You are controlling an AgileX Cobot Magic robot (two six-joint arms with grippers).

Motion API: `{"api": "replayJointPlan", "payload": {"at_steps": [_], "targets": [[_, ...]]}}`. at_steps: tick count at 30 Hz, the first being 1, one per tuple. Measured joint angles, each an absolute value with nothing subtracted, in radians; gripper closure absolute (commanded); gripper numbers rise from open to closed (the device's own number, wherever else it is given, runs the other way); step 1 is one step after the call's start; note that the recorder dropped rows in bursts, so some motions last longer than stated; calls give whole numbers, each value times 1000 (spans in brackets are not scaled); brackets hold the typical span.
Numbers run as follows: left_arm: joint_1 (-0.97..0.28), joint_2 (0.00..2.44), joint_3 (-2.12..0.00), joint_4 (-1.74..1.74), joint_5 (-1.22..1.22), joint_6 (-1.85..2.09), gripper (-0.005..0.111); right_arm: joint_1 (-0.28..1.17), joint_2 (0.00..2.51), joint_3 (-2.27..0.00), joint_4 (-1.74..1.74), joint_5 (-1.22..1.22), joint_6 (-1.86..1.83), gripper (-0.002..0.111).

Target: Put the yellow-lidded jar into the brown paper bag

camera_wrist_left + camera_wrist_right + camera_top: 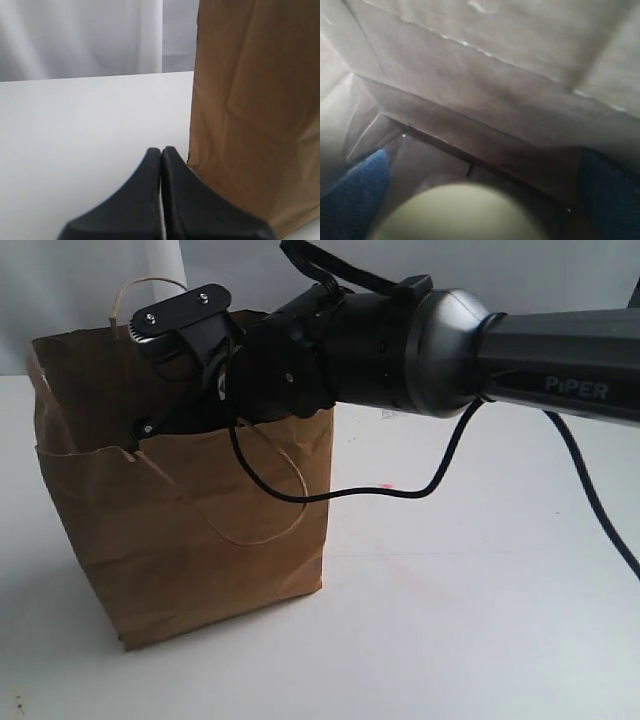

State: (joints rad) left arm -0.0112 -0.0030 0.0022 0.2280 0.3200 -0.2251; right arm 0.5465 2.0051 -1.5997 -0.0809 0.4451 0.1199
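Brown paper bag stands upright on the white surface, and my right arm reaches down through its open top. Inside it, my right jaws hold the yellow-lidded jar between their blue pads. My left jaws are pressed shut on nothing, raised beside the bag's outer wall.

Left claw closed; right claw with fingers apart.

Jar blurred, cut off below
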Motion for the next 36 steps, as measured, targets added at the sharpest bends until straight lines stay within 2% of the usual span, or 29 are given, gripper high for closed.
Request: {"api": "replayJointPlan", "payload": {"at_steps": [7,10,12,16,20,22,32,36], "targets": [[-11,-3,2,228,320,-225,106,547,2005,-1600,-44,399,116,15],[-11,-3,2,228,320,-225,106,547,1983,-1600,-37,388,116,21],[-11,-3,2,228,320,-225,106,547,1942,-1600,-35,386,116,32],[-11,-3,2,228,320,-225,106,547,1835,-1600,-35,382,116,71],[-11,-3,2,228,320,-225,106,547,1761,-1600,-35,385,115,99],[-11,-3,2,228,320,-225,106,547,1728,-1600,-35,403,115,108],[-11,-3,2,228,320,-225,106,547,1611,-1600,-37,650,45,108],[-11,-3,2,228,320,-225,106,547,1523,-1542,-37,656,32,108]]}}
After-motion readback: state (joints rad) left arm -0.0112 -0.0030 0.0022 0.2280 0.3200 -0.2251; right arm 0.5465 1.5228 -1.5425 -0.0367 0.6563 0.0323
